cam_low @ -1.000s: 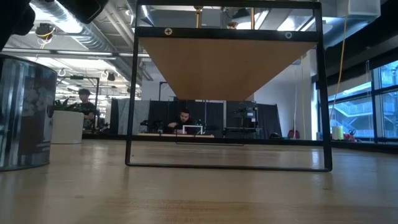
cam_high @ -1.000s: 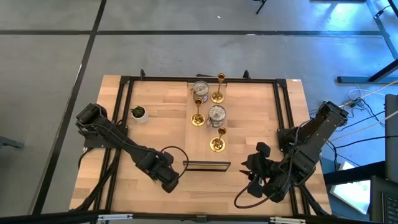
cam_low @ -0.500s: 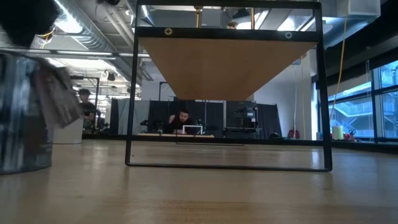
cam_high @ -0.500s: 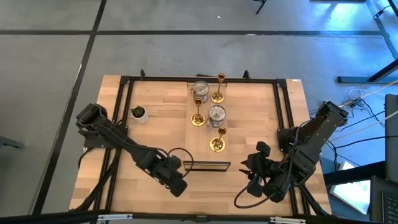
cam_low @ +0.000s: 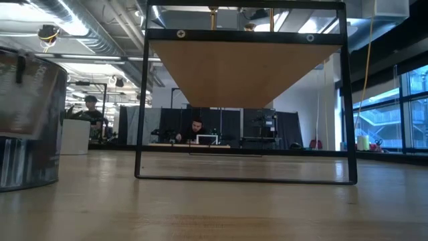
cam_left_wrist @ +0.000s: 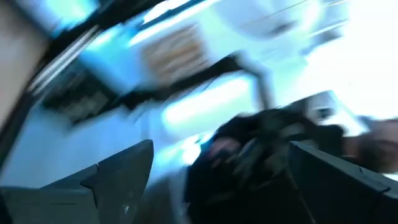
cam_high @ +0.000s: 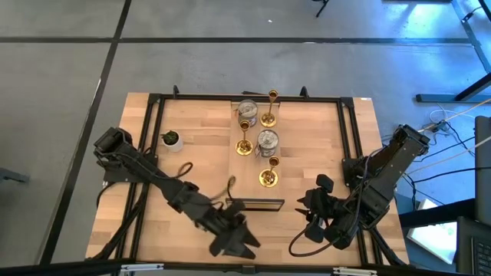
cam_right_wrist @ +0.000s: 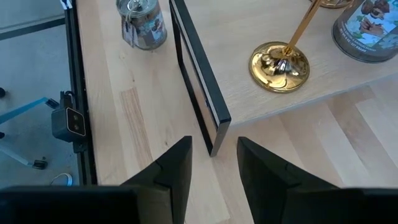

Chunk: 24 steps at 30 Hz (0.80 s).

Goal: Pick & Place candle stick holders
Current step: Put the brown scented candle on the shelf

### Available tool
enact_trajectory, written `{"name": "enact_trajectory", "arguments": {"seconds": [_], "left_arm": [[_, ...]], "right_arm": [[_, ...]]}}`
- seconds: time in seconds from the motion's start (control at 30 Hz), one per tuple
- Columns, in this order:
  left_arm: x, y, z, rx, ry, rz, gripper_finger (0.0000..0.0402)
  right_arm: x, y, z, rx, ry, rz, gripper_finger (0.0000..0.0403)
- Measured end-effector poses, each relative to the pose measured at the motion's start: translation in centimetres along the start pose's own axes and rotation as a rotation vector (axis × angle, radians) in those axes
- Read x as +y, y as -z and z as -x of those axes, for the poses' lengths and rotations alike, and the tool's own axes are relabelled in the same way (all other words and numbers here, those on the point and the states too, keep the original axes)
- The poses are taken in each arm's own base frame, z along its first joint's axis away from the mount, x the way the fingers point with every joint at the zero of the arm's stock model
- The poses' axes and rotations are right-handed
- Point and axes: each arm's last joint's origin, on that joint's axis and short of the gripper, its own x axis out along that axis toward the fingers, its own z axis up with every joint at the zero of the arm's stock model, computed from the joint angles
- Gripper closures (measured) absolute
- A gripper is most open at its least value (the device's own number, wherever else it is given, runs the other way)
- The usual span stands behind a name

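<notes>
Overhead view of the bench [cam_high: 192,153]. Five objects stand on the raised wooden board [cam_high: 295,153] at its centre: three gold candle stick holders and two silvery tins [cam_high: 267,140], reading from 12 o'clock down to the middle. A third silvery tin stands on the bench surface at roughly 6 o'clock, off the board beside the small black frame [cam_high: 253,204]. The left claw [cam_high: 239,244] hangs at 6 o'clock, fingers parted and empty. The right claw [cam_high: 316,215] waits at 5 o'clock, open. Judged from this layout, three holders are placed and none remains
</notes>
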Motion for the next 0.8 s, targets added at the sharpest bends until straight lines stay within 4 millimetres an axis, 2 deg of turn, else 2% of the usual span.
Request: {"name": "enact_trajectory", "arguments": {"seconds": [0.13, 0.33, 0.8], "left_arm": [[-2.2, -1.2, 0.3, -0.185, 0.193, -0.184, 0.0036], [-3.1, -1.9, 0.7, -0.378, 0.191, -0.412, 0.0036], [-2.7, -2.2, 0.7, -0.414, 0.13, -0.419, 0.0025]], "right_arm": [[0.0, 0.0, 0.0, 0.0, 0.0, 0.0, 0.0273], [0.0, 0.0, 0.0, 0.003, -0.004, 0.001, 0.0273], [0.1, 0.2, 0.2, 0.011, -0.011, 0.001, 0.0273]]}}
